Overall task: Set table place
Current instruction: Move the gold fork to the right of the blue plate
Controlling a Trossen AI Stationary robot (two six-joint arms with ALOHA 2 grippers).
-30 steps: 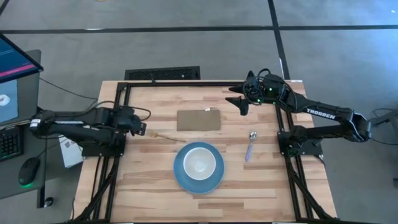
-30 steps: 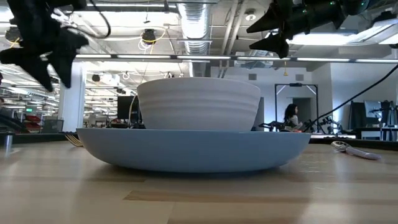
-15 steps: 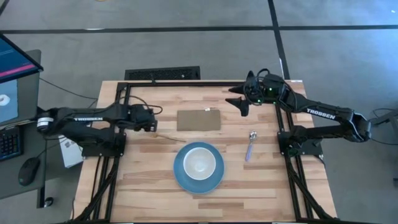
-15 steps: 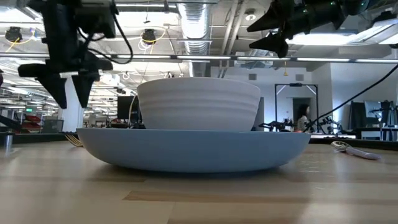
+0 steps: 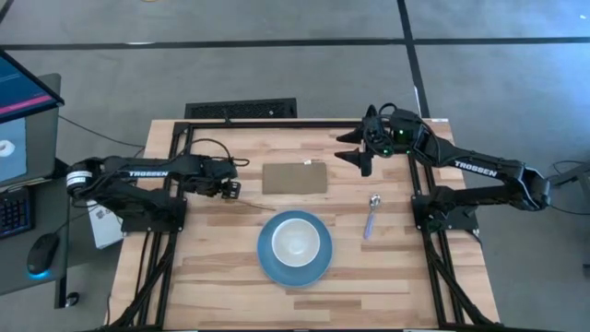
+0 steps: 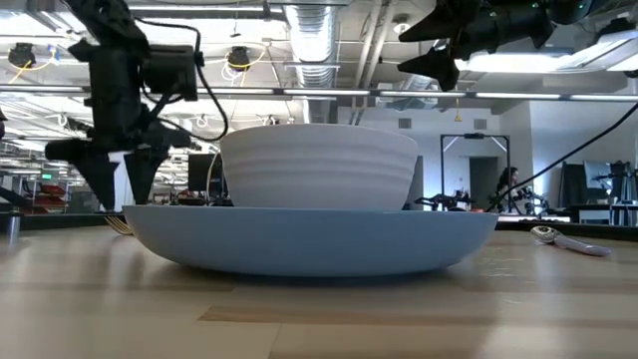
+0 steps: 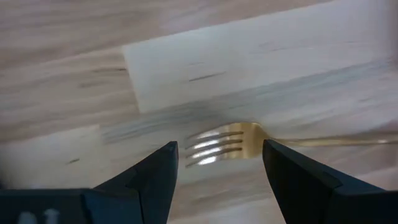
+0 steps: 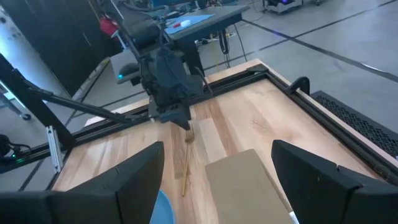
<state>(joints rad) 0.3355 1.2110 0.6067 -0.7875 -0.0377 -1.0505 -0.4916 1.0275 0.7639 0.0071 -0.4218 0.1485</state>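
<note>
Left pincer [image 7: 214,163] spread over gold fork [image 7: 229,142] tines on bench [image 5: 221,277]; right pincer [image 5: 361,155] spread, raised near brown rectangle [image 5: 295,177]

A flat brown rectangle [image 5: 295,178] lies near a floor vent [image 5: 241,111].

Picture's edge cuts off the fork [image 7: 225,145] handle.

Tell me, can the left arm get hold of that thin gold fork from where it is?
Probably yes: the left tool hangs open right over the thin gold fork, nothing between.
</note>
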